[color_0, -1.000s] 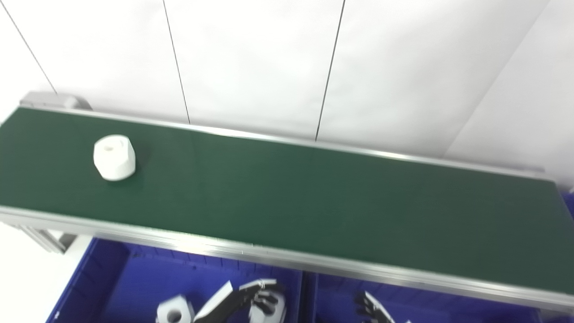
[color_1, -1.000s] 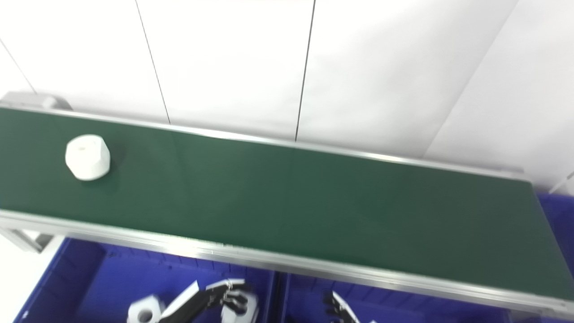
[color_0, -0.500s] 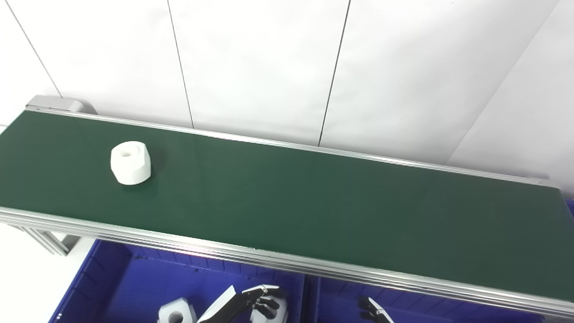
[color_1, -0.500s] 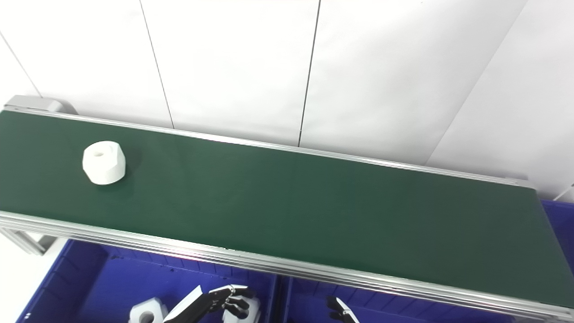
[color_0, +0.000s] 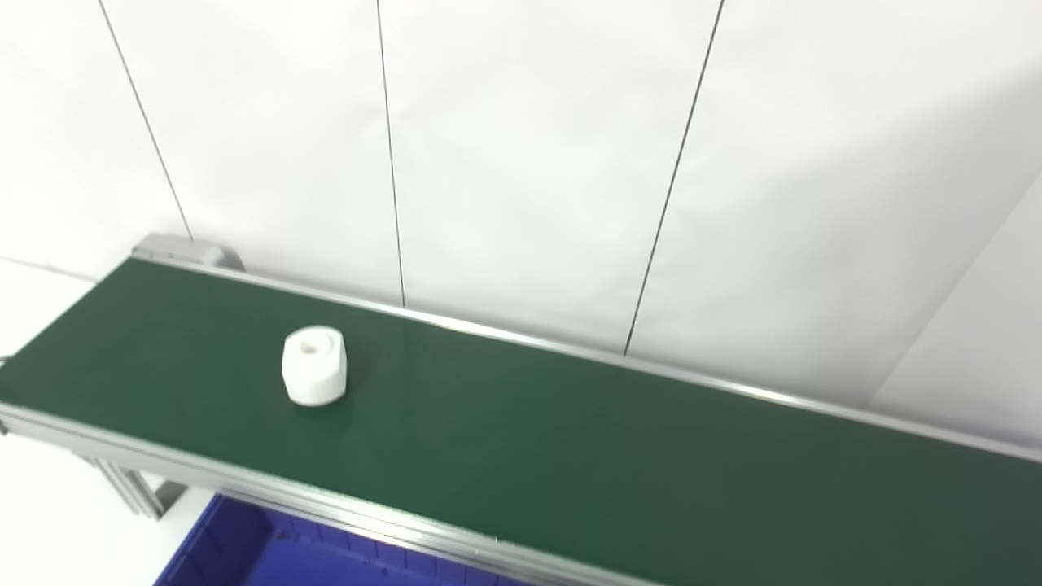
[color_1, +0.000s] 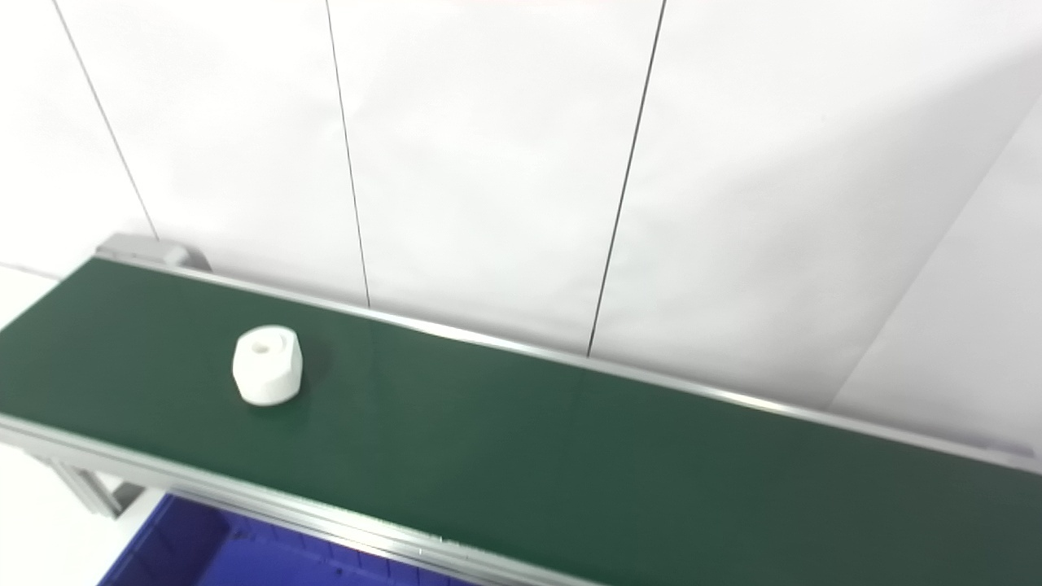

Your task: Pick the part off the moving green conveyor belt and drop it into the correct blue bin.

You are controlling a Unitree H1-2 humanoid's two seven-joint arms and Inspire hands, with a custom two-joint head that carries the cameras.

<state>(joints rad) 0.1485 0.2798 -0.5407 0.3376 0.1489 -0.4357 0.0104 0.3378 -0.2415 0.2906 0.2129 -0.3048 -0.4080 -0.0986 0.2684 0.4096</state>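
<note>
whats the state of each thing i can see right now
white part: on the belt near its left end, hole facing up, nothing holding it
green conveyor belt: carries only that part
blue bin: only a corner shows below the belt, contents hidden
hands: neither in view

Nothing here can be read: no writing, label, brand, number or sign shows anywhere in either view.
</note>
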